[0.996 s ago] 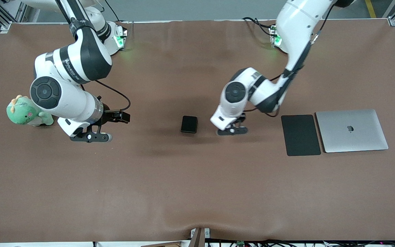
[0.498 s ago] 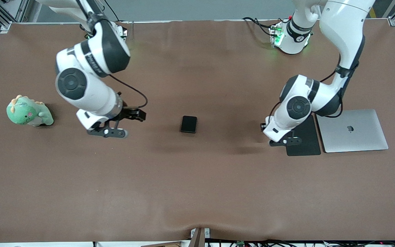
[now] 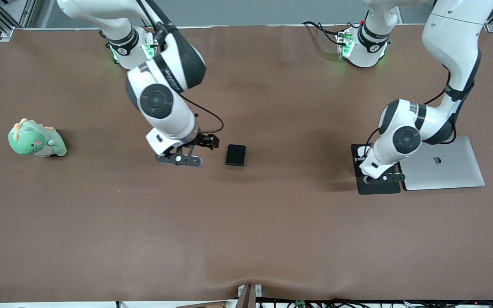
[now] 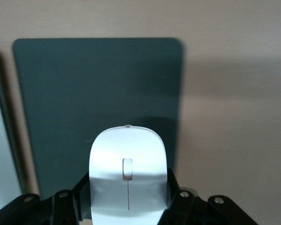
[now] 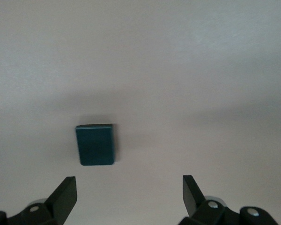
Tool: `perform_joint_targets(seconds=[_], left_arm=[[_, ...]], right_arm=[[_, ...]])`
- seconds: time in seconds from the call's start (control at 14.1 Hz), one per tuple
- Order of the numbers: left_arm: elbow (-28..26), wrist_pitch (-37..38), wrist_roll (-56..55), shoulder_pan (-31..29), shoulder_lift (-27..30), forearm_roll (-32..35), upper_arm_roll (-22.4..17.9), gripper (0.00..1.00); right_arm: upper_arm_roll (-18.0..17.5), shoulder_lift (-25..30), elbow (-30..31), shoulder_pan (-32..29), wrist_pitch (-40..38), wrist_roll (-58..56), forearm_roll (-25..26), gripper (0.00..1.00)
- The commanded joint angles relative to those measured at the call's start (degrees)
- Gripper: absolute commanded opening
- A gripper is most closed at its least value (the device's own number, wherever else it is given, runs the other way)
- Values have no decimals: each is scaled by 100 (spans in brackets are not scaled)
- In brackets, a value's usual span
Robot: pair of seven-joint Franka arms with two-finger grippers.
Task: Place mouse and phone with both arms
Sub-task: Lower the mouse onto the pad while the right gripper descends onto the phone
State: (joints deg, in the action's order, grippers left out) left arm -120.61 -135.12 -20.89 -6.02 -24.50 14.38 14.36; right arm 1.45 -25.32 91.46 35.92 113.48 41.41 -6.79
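The left gripper (image 3: 382,179) hung over the black mouse pad (image 3: 370,186), toward the left arm's end of the worktop (image 3: 246,239), and its fingers (image 4: 174,206) were clamped on the white mouse (image 4: 127,176). In the left wrist view the mouse sat squarely between those fingers, scroll line up, with the dark pad spread out under it and the brown worktop showing beside the pad. Whether the mouse touched the pad or hung just above it could not be told. The silver laptop (image 3: 447,164) lay closed right beside the pad, edge close to edge, nearer still to the left arm's end. Over to the right gripper (image 3: 182,159): it hovered above bare worktop just beside the phone (image 3: 236,155), on the side toward the right arm's end, and its fingers (image 5: 62,199) stood wide apart, holding nothing. The right wrist view showed the phone (image 5: 95,144) lying flat on the worktop ahead of the spread fingers, off to one side of the gap rather than centred in it. The phone itself rested near the middle of the worktop, well apart from the mouse pad. A green plush dinosaur (image 3: 34,140) sat toward the right arm's end, well apart from the right gripper.
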Motion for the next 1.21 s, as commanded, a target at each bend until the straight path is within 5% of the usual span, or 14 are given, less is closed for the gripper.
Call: perform_joint_targets(seconds=[0.0,0.5,0.64,0.71,0.78,0.85,1.14], left_arm=[[-59,-216,268,-241,-81,109,76,40],[29,-612,446,-426,-372,109,76,49],[29,-621,446,-426,-372,109,76,59],[38,-621,446,-426,-363,109,76,70],[55,-621,437,-426,-354,109,76,93],[151,-586,385,-409,-354,100,76,100],[292,-148,349,-400,189,-31,102,100]], right_arm=[[57,-358,-84,257,436,420,-51,100],[49,-860,170,671,1299,888,-42,100],[49,-1053,180,724,1518,861,-33,100],[49,-1133,171,724,1632,765,-33,100],[49,-1186,171,724,1668,668,-33,100],[49,-1247,153,724,1686,658,-42,100],[49,-1607,127,733,2273,720,-51,100]])
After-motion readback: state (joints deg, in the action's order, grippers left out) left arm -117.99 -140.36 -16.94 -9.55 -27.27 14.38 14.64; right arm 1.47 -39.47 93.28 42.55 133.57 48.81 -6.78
